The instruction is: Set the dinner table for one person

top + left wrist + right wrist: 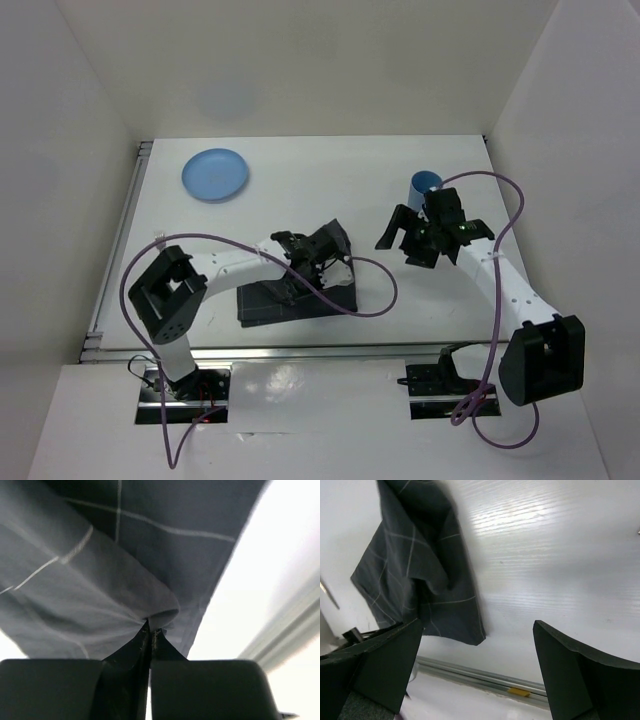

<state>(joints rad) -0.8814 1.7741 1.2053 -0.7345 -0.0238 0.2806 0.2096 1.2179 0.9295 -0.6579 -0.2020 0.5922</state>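
The white dinner table carries a dark grey grid-lined cloth mat near its front middle. My left gripper is shut on one edge of the mat and holds that part bunched and raised while the rest lies on the table. The left wrist view shows the left gripper pinching a fold of the mat. My right gripper hovers open and empty to the right of the mat. In the right wrist view the right gripper is wide open, with the partly bunched mat at upper left.
A blue plate lies at the table's far left. A blue cup stands just behind the right gripper. Aluminium rails run along the left edge and the front edge. White walls enclose the table.
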